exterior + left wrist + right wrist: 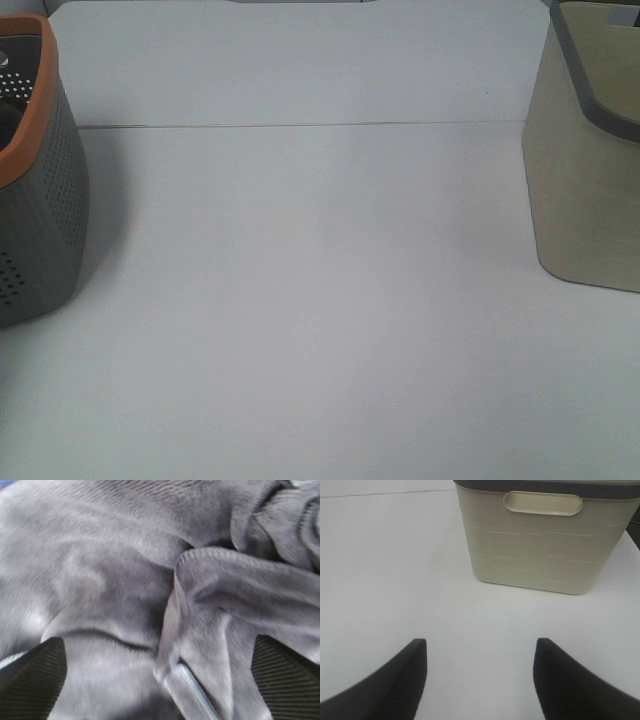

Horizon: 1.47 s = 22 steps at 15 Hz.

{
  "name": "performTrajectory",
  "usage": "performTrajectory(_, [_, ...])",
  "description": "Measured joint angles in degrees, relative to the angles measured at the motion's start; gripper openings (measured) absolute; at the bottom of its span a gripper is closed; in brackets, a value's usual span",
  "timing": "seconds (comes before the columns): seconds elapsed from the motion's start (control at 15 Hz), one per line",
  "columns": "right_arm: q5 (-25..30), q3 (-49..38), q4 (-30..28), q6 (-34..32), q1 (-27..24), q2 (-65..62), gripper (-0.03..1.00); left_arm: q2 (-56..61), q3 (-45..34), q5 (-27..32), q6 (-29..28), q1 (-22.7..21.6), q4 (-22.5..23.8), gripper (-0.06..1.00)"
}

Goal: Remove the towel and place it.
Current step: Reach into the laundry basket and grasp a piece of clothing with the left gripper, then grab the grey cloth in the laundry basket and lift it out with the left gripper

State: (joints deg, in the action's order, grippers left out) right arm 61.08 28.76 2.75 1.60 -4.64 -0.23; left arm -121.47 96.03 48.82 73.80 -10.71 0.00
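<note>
We count two bins, contents unseen: grey basket (40, 220), beige bin (590, 200). One towel (125, 570) under wide-open left gripper (160, 680); right gripper (480, 680) part open.

towel (150, 580) | grey-navy terry | crumpled, folded ridges | hem visible

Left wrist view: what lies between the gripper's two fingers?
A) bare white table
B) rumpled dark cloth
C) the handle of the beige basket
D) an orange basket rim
B: the towel, dark and rumpled, fills the picture between the spread fingers of the left gripper.
</note>
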Motion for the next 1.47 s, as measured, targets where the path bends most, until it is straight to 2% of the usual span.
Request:
performTrajectory(0.2, [0.00,0.00,0.00,0.00,0.00,0.00,0.63,-1.89,0.00,-2.01,0.23,0.57,-1.09,0.83])
performTrajectory(0.4, [0.00,0.00,0.00,0.00,0.00,0.00,0.63,-2.92,0.00,-2.75,0.23,1.15,-1.20,0.60])
performTrajectory(0.53, [0.00,0.00,0.00,0.00,0.00,0.00,0.63,-3.38,0.00,-3.21,0.23,1.20,-1.20,0.49])
performTrajectory(0.67, [0.00,0.00,0.00,0.00,0.00,0.00,0.63,-3.72,0.00,-3.15,-0.40,1.20,-1.20,0.46])
performTrajectory(1.07, [0.00,0.00,0.00,0.00,0.00,0.00,0.63,-3.95,0.00,-3.32,-4.30,1.20,-2.01,0.44])
performTrajectory(1.13, [0.00,0.00,0.00,0.00,0.00,0.00,0.63,-3.95,0.00,-3.32,-4.30,1.20,-2.06,0.39])
performTrajectory(1.27, [0.00,0.00,0.00,0.00,0.00,0.00,0.63,-3.95,0.00,-3.04,-4.30,1.20,-2.06,0.20])
performTrajectory(1.33, [0.00,0.00,0.00,0.00,0.00,0.00,0.63,-3.95,0.00,-2.75,-4.13,1.20,-2.06,0.07])
performTrajectory(1.4, [0.00,0.00,0.00,0.00,0.00,0.00,0.63,-3.95,0.00,-1.60,-3.78,1.20,-2.06,0.01])
performTrajectory(1.47, [0.00,0.00,0.00,0.00,0.00,0.00,0.63,-3.78,0.00,-0.57,-3.50,1.20,-2.06,0.00])
